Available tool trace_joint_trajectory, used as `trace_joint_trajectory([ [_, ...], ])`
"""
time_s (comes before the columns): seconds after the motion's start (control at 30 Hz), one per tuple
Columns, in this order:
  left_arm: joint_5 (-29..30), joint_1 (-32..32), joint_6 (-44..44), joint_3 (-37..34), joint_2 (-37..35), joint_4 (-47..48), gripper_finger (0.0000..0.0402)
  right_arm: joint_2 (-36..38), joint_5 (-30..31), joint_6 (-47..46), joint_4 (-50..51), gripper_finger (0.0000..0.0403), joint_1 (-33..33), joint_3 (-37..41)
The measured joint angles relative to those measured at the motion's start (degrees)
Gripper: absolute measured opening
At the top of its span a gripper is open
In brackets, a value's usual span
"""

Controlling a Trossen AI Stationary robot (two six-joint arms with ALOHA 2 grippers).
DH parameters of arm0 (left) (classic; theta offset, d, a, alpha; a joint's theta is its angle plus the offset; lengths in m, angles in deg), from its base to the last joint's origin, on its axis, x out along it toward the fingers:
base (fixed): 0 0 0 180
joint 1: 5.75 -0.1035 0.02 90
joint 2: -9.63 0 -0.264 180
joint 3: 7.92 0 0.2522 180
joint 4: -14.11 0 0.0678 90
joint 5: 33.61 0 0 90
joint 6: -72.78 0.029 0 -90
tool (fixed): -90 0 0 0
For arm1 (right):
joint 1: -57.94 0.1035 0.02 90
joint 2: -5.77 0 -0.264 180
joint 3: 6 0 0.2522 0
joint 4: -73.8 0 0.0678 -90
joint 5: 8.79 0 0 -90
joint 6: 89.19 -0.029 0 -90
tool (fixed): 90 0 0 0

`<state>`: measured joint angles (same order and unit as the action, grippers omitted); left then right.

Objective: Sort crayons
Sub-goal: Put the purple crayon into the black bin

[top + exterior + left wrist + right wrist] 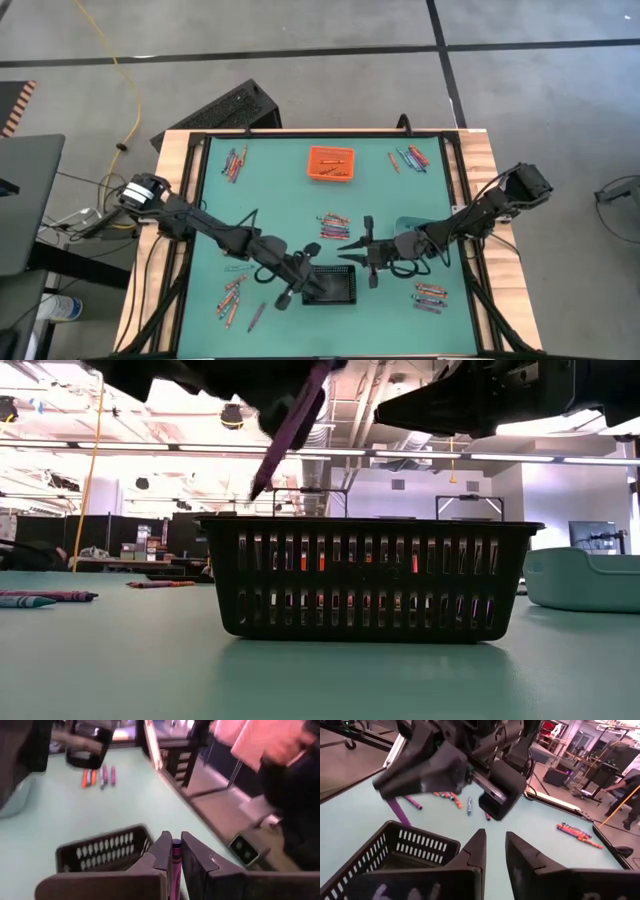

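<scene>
My left gripper [316, 283] is over the left end of the black bin [337, 287], shut on a purple crayon [290, 430]. The crayon slants down toward the bin's rim in the low view. My right gripper [345, 247] stands open just beyond the bin's far side, its fingers [476, 851] with nothing between them. Loose crayons lie flat on the green mat in groups: mid-table [335, 225], far left [235, 160], far right [410, 158], near left [232, 295] and near right [430, 295]. My left gripper pinches the purple crayon between its two fingers; one end of the crayon [176, 851] shows in the gap between them. The rest sticks out below the fingers [397, 812], slanting down. Its lower tip [258, 488] hangs clear, just above the bin's rim.
An orange bin [331, 163] holding crayons sits at the far middle of the mat. A teal bin [408, 230] lies under my right arm. One crayon [256, 317] lies alone near the front edge. A person stands beyond the table's edge [280, 750].
</scene>
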<state>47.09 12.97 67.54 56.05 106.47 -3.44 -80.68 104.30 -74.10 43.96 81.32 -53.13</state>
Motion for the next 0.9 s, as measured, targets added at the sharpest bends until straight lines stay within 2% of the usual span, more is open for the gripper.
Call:
trace_joint_trajectory([
  [0.13,4.09,-0.77,-1.43,1.02,-0.01,2.93,0.0028,0.00,0.00,0.27,-0.02,0.0070,0.00,0.00],
  [0.57,3.18,-1.43,-1.26,1.06,-1.10,6.99,0.0124,0.00,-0.01,0.44,-0.16,0.0070,-0.33,0.00],
  [0.73,0.36,-2.75,-1.60,1.08,-6.79,17.02,0.0131,0.00,-0.02,0.44,-0.15,0.0070,-0.33,0.00],
  [0.83,2.47,-3.69,-2.57,1.08,-11.97,25.51,0.0131,0.00,-0.02,0.44,-0.16,0.0070,-0.33,0.00],
  [0.9,6.18,-4.12,-2.55,1.08,-16.01,32.53,0.0129,-0.02,-0.02,0.44,-0.16,0.0070,-0.33,0.00],
])
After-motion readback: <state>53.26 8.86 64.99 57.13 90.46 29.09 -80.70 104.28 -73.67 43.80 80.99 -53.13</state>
